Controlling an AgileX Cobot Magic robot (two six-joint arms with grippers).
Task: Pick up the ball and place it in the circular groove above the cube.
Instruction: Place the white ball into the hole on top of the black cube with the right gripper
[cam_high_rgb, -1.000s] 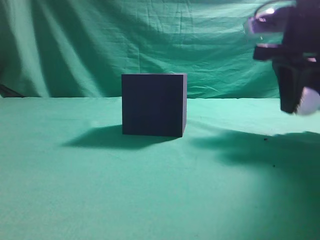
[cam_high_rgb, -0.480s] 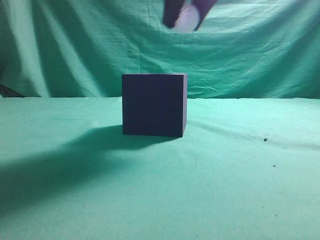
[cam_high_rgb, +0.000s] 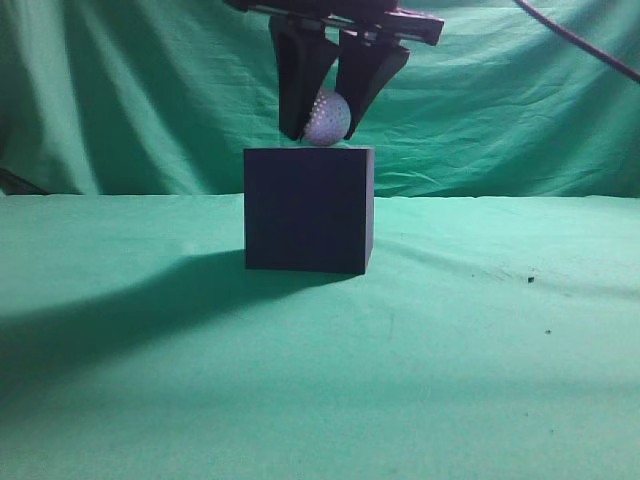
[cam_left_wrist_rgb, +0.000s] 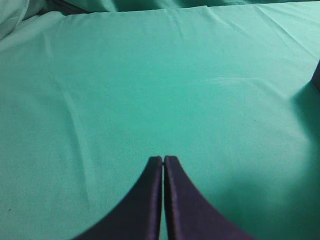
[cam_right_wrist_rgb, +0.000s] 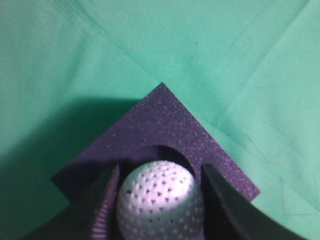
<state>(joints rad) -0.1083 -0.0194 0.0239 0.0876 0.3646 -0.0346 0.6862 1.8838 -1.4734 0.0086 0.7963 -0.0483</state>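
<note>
A: Starting at the left, what is the left pincer (cam_left_wrist_rgb: 163, 162) doing?

B: Nothing useful. Its two fingers are pressed together with nothing between them, hanging over bare green cloth on the table (cam_left_wrist_rgb: 125, 90). Only a dark sliver shows at the right edge of its view, too little to name. It does not appear in the exterior view.

A: And in the middle?

B: The cube (cam_high_rgb: 308, 209) stands on the table, square to the camera. Right above its top face the right pincer (cam_high_rgb: 327, 125) grips the ball (cam_high_rgb: 326, 117), one finger on each side. The ball's underside looks to be at or just touching the top edge; I cannot tell from the side whether it rests there.

A: Does the wrist view help?

B: Somewhat. The ball (cam_right_wrist_rgb: 160, 202) sits between the fingers, and the rim of the circular groove (cam_right_wrist_rgb: 162, 150) curves just beyond it in the speckled top of the cube (cam_right_wrist_rgb: 165, 120). So the ball seems roughly over the groove, perhaps a little toward the near side.

A: How should the placing go?

B: I would centre the ball over the rim first, lower gently until it seats, then spread the fingers only a little, so they don't nudge it out.

A: Room to move?

B: The fingertips stand close to the cube's top, so leave straight up. To the right, the table is open cloth.
</note>
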